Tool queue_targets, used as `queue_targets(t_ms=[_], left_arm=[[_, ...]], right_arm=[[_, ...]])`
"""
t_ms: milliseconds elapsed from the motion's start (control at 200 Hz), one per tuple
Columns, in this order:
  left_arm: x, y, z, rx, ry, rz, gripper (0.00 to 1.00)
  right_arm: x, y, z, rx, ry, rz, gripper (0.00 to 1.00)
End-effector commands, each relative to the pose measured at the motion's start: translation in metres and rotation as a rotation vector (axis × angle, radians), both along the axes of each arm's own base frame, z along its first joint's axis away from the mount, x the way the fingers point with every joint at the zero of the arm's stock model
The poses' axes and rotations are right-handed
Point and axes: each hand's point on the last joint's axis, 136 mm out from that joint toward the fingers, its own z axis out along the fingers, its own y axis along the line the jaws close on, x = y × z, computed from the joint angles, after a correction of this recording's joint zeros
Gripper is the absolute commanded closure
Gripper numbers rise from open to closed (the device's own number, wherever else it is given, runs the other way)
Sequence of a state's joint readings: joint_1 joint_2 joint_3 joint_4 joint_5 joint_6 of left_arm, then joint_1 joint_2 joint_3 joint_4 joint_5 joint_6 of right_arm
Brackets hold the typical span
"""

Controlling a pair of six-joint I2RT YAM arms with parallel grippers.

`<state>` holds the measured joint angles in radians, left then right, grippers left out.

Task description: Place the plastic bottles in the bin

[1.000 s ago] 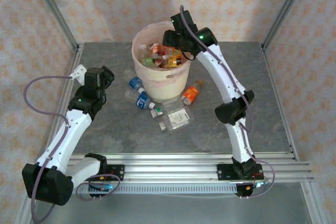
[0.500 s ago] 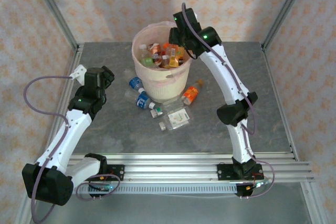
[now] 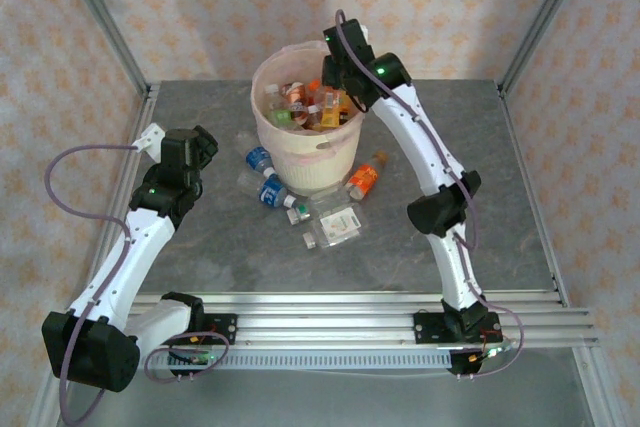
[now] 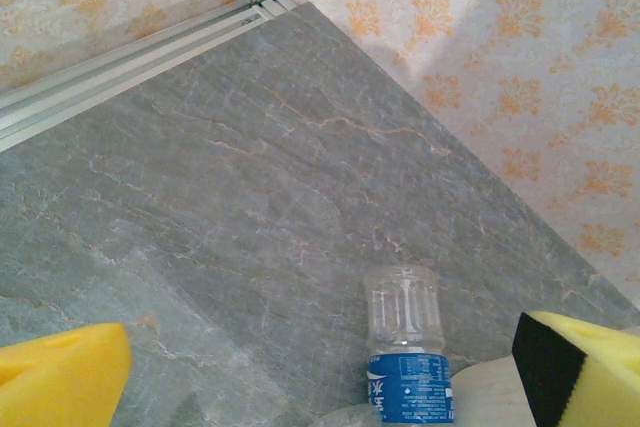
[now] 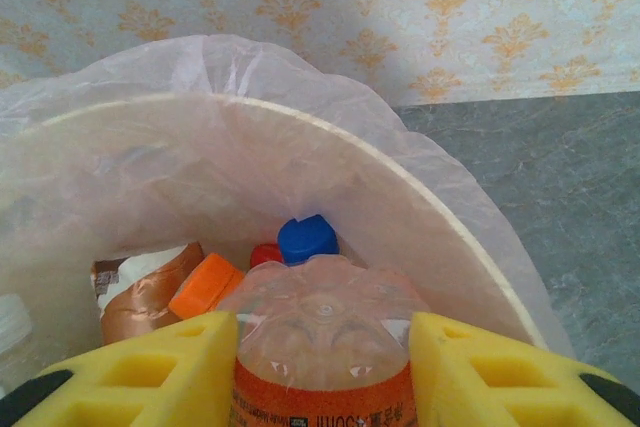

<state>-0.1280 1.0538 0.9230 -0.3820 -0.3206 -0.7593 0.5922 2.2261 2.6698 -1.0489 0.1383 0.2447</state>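
Note:
The bin (image 3: 312, 162) is a cream basket with a pink liner, standing at the table's back middle with several bottles inside. Over its right rim my right gripper (image 3: 336, 95) is shut on a clear bottle with an orange label (image 5: 322, 312). In the right wrist view the yellow pads (image 5: 150, 372) press both sides of that bottle above the bin's liner (image 5: 230, 77). My left gripper (image 3: 200, 147) hangs open left of the bin. A blue-labelled bottle (image 4: 405, 352) lies on the table beside the bin. More bottles lie before the bin: blue (image 3: 272, 192), orange (image 3: 363, 179), clear (image 3: 335, 222).
Orange, red and blue caps (image 5: 307, 237) show inside the bin below the held bottle. Metal frame posts (image 3: 100, 17) and papered walls enclose the grey table (image 3: 480, 167). A rail (image 3: 330, 322) runs along the near edge.
The right gripper's jaws have closed onto the orange-labelled bottle over the bin and shifted slightly. The left arm has stayed still.

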Motion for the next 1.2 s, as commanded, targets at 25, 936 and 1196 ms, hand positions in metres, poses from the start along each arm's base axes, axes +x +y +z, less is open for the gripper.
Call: queue_targets(t_ms=[25,936,1196], left_arm=[[-0.002,0.006,-0.001,0.01,0.006,0.023,0.0],[0.018,-0.01,-0.009,-0.019,0.063,-0.057,0.0],[0.03,-0.016,-0.025,-0.038,0.119,-0.082,0.0]], right_arm=[[0.009,0.007,-0.019,-0.018,0.028,0.035,0.53],[-0.05,-0.009,0.08,0.116,-0.072,0.116,0.18],[-0.071,-0.028,0.085,0.083,-0.054,0.093,0.01]])
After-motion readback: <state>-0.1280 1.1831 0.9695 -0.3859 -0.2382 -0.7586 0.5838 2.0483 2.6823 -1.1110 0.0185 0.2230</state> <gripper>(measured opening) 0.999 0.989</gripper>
